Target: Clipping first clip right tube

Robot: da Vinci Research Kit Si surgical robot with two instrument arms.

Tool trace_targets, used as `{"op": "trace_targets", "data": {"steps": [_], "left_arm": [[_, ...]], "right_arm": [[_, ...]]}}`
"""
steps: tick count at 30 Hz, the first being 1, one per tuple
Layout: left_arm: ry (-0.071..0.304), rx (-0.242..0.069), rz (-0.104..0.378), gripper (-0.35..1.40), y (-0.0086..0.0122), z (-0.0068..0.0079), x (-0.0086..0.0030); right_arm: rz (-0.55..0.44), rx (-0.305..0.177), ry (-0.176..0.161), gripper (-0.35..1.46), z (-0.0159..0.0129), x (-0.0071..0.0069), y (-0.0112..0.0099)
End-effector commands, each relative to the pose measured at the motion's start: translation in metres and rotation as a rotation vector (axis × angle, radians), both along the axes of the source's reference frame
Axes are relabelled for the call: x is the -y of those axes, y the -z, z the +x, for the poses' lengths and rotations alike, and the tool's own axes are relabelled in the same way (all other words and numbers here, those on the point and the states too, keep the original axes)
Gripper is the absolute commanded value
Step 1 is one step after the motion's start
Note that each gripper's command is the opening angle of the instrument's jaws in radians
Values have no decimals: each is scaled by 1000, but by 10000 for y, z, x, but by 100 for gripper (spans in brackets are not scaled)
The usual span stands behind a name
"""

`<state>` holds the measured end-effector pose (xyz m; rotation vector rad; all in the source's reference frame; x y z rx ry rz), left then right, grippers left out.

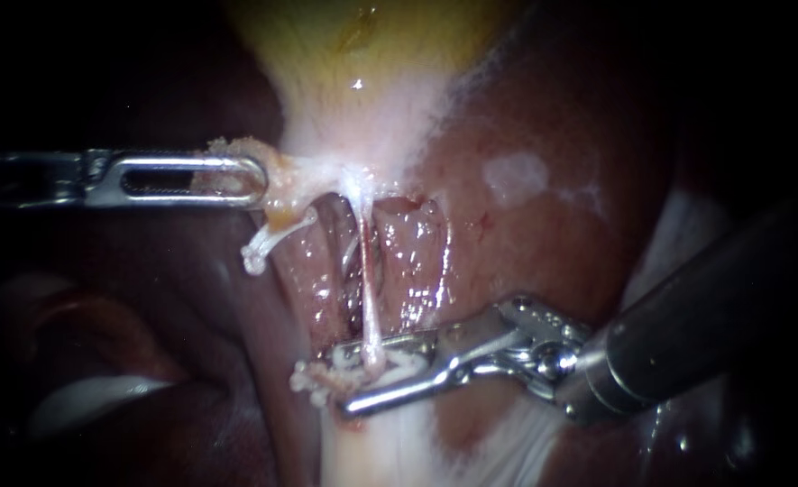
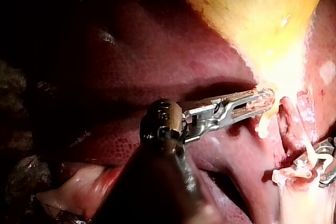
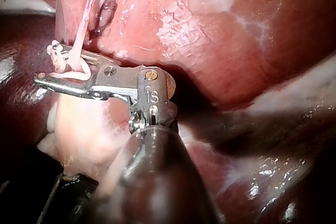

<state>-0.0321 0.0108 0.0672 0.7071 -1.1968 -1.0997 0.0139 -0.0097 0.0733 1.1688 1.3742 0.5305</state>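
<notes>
Left instrument (image 1: 227, 178): jaws are clamped on the lower edge of the gallbladder (image 1: 362, 81).
Right tube (image 1: 368, 298): a thin pale strand, stretched down from the gallbladder.
Right instrument (image 1: 349, 374): held below the gallbladder, jaws parted, the tube lying between them.

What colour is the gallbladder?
Yellow gallbladder, paling to whitish at its narrow end; shows best in the left wrist view.

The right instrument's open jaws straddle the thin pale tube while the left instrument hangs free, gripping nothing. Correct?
Not quite. The endoscope view shows the left instrument's jaws shut on tissue below the gallbladder. The right instrument's open jaws do straddle the tube.
</notes>
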Motion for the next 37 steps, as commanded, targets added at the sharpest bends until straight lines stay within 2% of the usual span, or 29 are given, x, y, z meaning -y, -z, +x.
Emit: {"op": "trace_targets", "data": {"steps": [1, 6, 15, 21, 23, 25, 27, 37], "left_arm": [[0, 0, 0, -35, 0, 0, 0], [0, 0, -1, -35, -2, 0, 1], [0, 0, -2, -35, -4, 0, 1], [0, -1, -2, -35, -5, 0, 1], [0, -1, -2, -35, -5, 0, 1], [0, -1, -2, -35, -5, 0, 1], [0, -1, -2, -35, -5, 0, 1], [0, -1, -2, -35, -5, 1, 1]], "right_arm": [[0, -2, -3, 22, 0, -1, 0], [10, -10, -10, 4, -2, -3, -1], [61, 35, -19, -35, -8, -10, -5], [84, 54, -17, -35, -11, -11, -11], [83, 49, -6, -35, -12, -8, -11], [81, 38, 24, -35, -12, -7, -9], [81, 36, 31, -35, -12, -6, -9], [81, 37, 31, -35, -12, -8, -10]]}}
